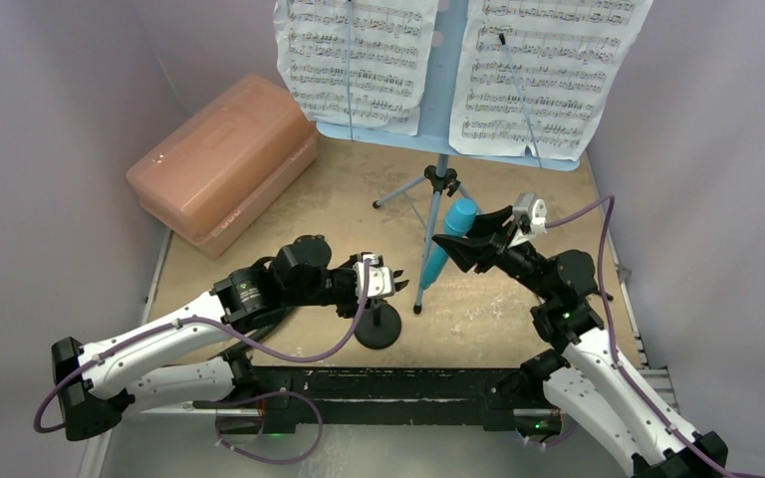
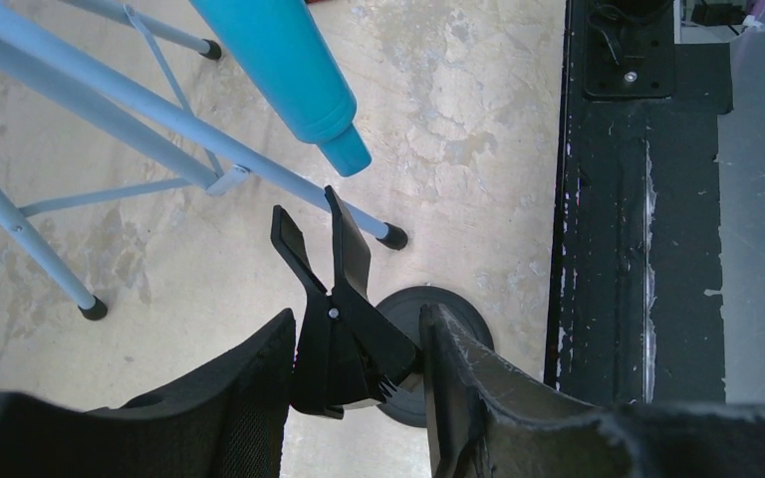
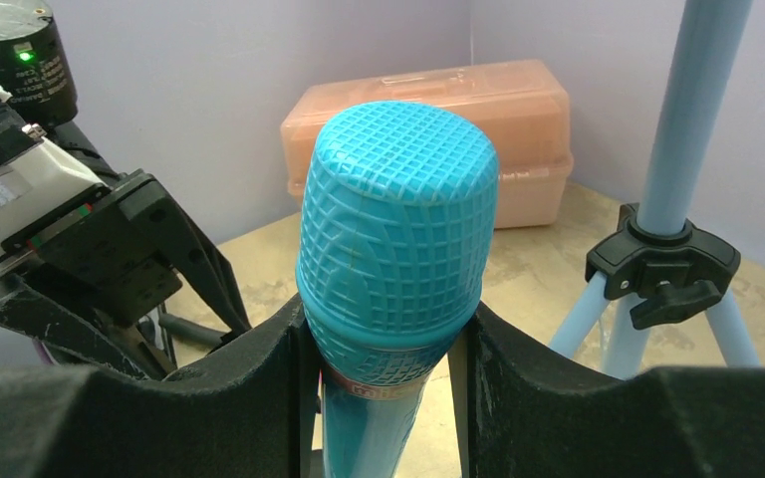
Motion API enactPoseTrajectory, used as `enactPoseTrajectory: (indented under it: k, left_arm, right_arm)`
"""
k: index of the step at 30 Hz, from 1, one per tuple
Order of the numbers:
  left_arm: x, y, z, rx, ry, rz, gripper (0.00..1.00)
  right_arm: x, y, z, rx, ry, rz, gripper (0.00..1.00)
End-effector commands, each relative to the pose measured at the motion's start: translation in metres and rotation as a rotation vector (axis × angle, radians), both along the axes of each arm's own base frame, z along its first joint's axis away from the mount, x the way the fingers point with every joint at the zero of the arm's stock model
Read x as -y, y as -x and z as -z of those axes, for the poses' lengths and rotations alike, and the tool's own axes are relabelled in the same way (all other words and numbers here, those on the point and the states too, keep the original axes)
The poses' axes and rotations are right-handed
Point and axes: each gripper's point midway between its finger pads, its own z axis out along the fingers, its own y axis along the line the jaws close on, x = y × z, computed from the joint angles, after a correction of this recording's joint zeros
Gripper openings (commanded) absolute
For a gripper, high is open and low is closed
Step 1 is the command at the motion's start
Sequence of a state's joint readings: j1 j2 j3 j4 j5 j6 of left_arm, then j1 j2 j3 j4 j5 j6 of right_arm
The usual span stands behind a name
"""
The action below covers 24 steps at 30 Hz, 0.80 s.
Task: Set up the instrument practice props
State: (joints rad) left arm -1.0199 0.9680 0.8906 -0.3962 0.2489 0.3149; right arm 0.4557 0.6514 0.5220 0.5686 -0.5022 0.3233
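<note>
Turquoise microphone [image 1: 448, 244] hangs tilted over the table [image 1: 339, 189], clamped in the right claw [image 3: 388, 339] — left claw [image 2: 359, 339] pinches the mic stand [image 1: 379, 327] clip. Music stand [image 1: 388, 132] up, sheet-music pages [image 1: 359, 50] on; seating the microphone looks like what's left.

Turquoise microphone [image 3: 393, 229] (grid-textured head), light-blue music stand [image 1: 448, 90], salmon-pink case [image 1: 221, 159], black mic stand [image 1: 379, 329]

Left arm [image 1: 159, 344]: reaches low from near left toward centre, wrist level.
Left gripper [image 1: 396, 283]: fingers set against both sides of the mic stand [image 2: 344, 329] clip.
Right arm [image 1: 598, 368]: elbow raised, forearm angled far and left.
Right gripper [image 1: 468, 239]: clamped on the microphone [image 3: 393, 229], just below its head.
</note>
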Motion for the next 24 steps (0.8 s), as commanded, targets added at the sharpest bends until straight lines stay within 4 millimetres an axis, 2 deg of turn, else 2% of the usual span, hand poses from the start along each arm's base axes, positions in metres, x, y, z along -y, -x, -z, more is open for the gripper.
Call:
enactPoseTrajectory:
  k: [1,8,15,16,20,24]
  left_arm:
    - [0.009,-0.003,-0.013,0.099,0.070,0.054,0.38]
    - [0.021,-0.008,-0.016,0.155,0.145,0.076,0.38]
    - [0.018,-0.020,-0.011,0.231,0.095,0.095,0.39]
    - [0.017,-0.022,-0.012,0.237,0.090,0.090,0.41]
    - [0.011,-0.027,-0.018,0.249,0.087,0.053,0.62]
    - [0.003,-0.027,-0.016,0.235,0.086,0.014,0.70]
  right_arm:
    - [0.000,0.014,-0.021,0.112,-0.015,-0.032,0.00]
    - [-0.002,0.022,-0.021,0.147,-0.006,-0.069,0.00]
    - [-0.009,0.025,-0.021,0.166,0.010,-0.113,0.00]
    - [-0.009,0.024,-0.021,0.169,0.010,-0.113,0.00]
    - [-0.010,0.021,-0.024,0.182,0.005,-0.108,0.00]
    - [-0.013,0.019,-0.026,0.197,-0.002,-0.113,0.00]
